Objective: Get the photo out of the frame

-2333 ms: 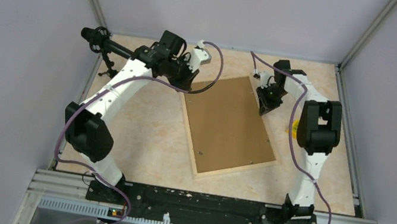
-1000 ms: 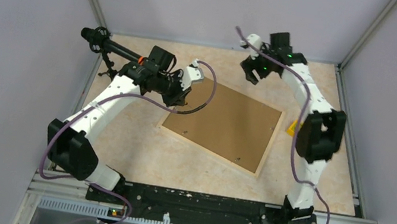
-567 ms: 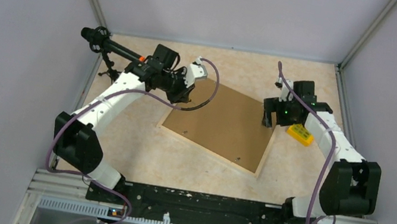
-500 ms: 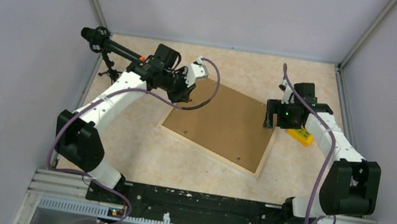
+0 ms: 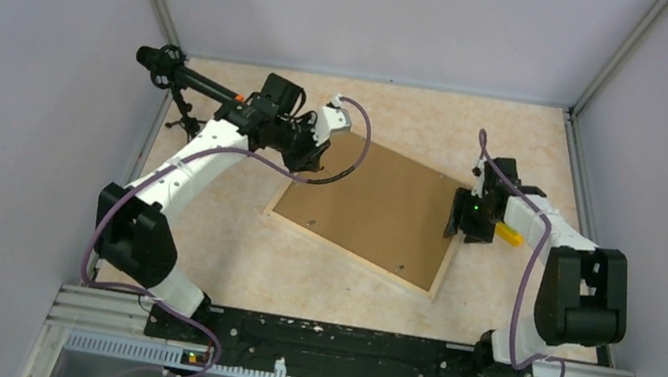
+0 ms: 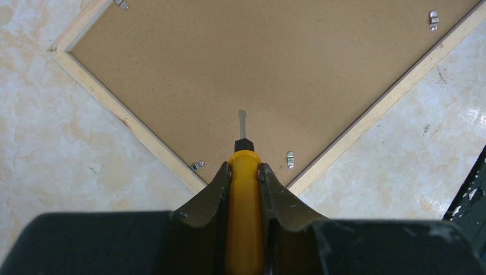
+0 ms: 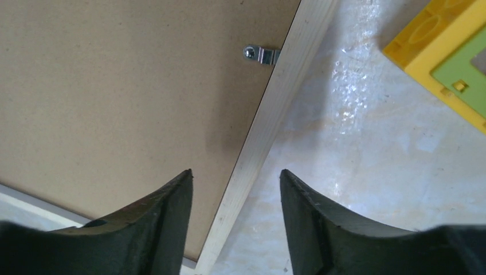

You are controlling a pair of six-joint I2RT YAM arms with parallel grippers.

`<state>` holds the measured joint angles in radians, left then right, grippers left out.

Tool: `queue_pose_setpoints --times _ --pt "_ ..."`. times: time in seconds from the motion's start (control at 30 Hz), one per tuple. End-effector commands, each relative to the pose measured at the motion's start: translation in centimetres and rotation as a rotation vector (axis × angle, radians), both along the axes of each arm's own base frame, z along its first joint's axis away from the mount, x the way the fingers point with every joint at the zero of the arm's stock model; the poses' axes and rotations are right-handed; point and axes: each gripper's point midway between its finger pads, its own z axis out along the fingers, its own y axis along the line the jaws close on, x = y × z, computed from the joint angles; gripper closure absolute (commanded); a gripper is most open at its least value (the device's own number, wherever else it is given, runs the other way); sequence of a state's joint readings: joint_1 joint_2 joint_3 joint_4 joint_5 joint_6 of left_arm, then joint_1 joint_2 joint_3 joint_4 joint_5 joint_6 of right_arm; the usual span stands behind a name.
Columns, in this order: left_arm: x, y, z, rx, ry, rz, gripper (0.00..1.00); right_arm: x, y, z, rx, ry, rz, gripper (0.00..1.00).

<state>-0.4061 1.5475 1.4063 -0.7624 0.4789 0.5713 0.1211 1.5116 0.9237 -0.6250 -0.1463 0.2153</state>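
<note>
The frame (image 5: 377, 211) lies face down on the table, showing brown board with pale wood edges. The photo is hidden under it. My left gripper (image 5: 316, 150) is over the frame's far left corner, shut on a yellow-handled screwdriver (image 6: 245, 195) whose blade tip (image 6: 242, 117) hangs over the backing board (image 6: 258, 69). My right gripper (image 5: 460, 214) is open and empty above the frame's right edge; its jaws straddle the wood edge (image 7: 275, 114) in the right wrist view (image 7: 236, 175).
Only some of the small metal clips (image 6: 290, 159) (image 6: 197, 165) (image 7: 261, 54) still hold the backing at the frame's edges. A yellow and green block (image 5: 508, 233) (image 7: 441, 51) lies on the table just right of the frame. A black stand (image 5: 162, 63) sits at the back left.
</note>
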Motion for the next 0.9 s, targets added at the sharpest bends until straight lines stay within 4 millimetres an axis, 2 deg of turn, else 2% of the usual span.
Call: queue_pose_setpoints --times 0.0,0.2,0.37,0.4,0.6,0.77,0.8,0.87 --pt "0.6 -0.3 1.9 -0.037 -0.053 0.001 1.00 2.2 -0.2 -0.7 -0.008 -0.016 -0.037 0.50" --pt "0.6 0.0 2.0 -0.030 -0.059 0.016 1.00 3.7 -1.1 -1.9 -0.074 0.022 -0.027 0.73" --pt "0.5 0.3 2.1 -0.022 -0.067 0.023 1.00 6.7 -1.0 -1.8 -0.093 -0.001 0.059 0.96" --pt "0.5 0.3 2.1 -0.019 -0.068 0.024 1.00 7.0 -1.1 -2.3 -0.107 0.017 0.095 1.00" --pt "0.5 0.5 1.7 -0.006 -0.063 0.027 1.00 10.5 -1.8 -2.4 -0.176 0.013 0.256 1.00" --pt "0.2 0.8 1.2 0.013 -0.054 0.017 1.00 11.5 -1.8 -1.3 -0.175 -0.009 0.273 1.00" --pt "0.1 0.8 1.3 0.014 -0.054 0.014 1.00 12.0 -1.9 -0.7 -0.177 -0.030 0.270 0.98" --pt "-0.1 0.8 1.2 0.014 -0.050 0.009 1.00 13.1 -1.4 1.2 -0.163 -0.082 0.271 0.81"
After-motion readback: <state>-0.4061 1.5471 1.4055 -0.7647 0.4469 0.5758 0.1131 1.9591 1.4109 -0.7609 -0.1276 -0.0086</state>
